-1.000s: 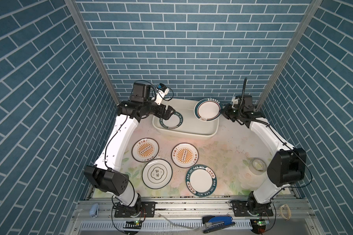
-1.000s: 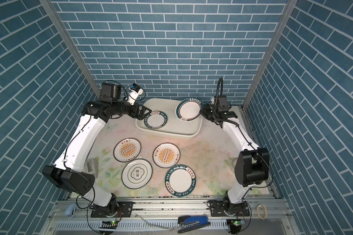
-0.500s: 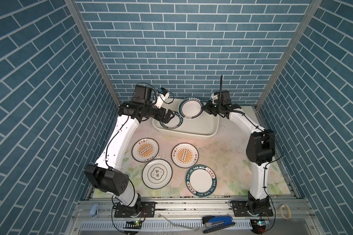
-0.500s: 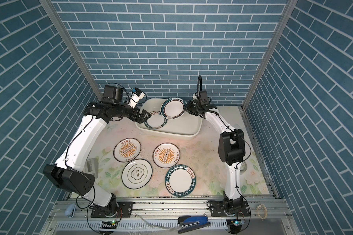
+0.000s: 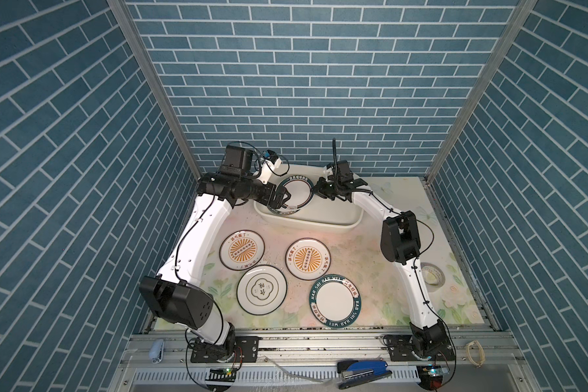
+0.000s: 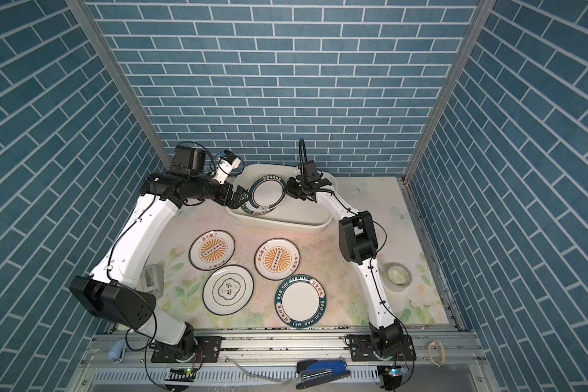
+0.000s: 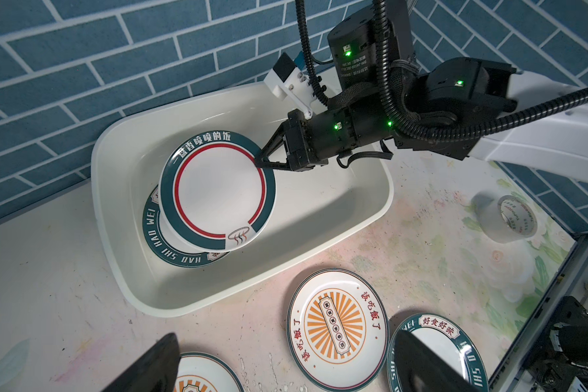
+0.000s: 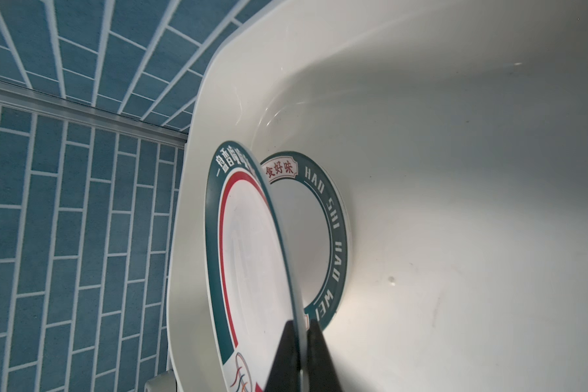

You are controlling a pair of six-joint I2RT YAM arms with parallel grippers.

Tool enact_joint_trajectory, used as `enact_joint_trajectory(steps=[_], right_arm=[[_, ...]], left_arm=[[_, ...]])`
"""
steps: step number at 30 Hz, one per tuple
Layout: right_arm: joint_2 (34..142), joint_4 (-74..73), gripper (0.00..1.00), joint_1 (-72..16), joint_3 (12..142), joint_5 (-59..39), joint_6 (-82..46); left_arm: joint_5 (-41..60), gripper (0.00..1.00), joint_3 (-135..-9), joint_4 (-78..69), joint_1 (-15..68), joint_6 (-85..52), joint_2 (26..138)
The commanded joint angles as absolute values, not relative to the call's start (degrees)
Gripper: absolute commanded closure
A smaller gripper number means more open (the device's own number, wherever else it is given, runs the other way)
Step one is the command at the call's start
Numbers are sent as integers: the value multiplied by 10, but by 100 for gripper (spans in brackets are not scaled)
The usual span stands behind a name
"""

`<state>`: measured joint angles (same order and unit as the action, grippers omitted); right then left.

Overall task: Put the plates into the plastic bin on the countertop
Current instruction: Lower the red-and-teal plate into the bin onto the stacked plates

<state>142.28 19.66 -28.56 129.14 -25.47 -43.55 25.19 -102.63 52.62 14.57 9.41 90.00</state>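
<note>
My right gripper (image 5: 314, 191) (image 8: 301, 339) is shut on the rim of a plate with a green band and red ring (image 5: 295, 191) (image 7: 218, 193). It holds this plate tilted above the left part of the plastic bin (image 5: 319, 225) (image 8: 455, 203). A green-banded plate (image 7: 157, 234) (image 8: 336, 237) lies flat in the bin beneath it. My left gripper (image 5: 284, 200) (image 7: 287, 339) is open and empty beside the bin's left end. Several plates lie on the countertop (image 5: 370, 271): two with orange sunbursts (image 5: 241, 250) (image 5: 308, 259), a clover-emblem plate (image 5: 262, 289) and a green-banded one (image 5: 335, 301).
A tape roll (image 5: 431, 274) sits on the countertop at the right, close to my right arm. A blue stapler (image 5: 364, 368) lies on the metal rail in front. Blue brick walls enclose the back and both sides.
My right gripper has carried its plate leftward from the bin's right end to above the plate lying at the left end. My left gripper has barely moved.
</note>
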Motion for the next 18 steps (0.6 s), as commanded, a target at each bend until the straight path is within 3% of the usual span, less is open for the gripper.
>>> enact_joint_trajectory(steps=[1,18], right_arm=[[1432,201,100,-288,1343,-255,-427],[1500,214,100,-316,1416,-196,-435]], left_arm=[[264,0,-1042,526,146,84,896],[272,1,-1044,525,146,80,889]])
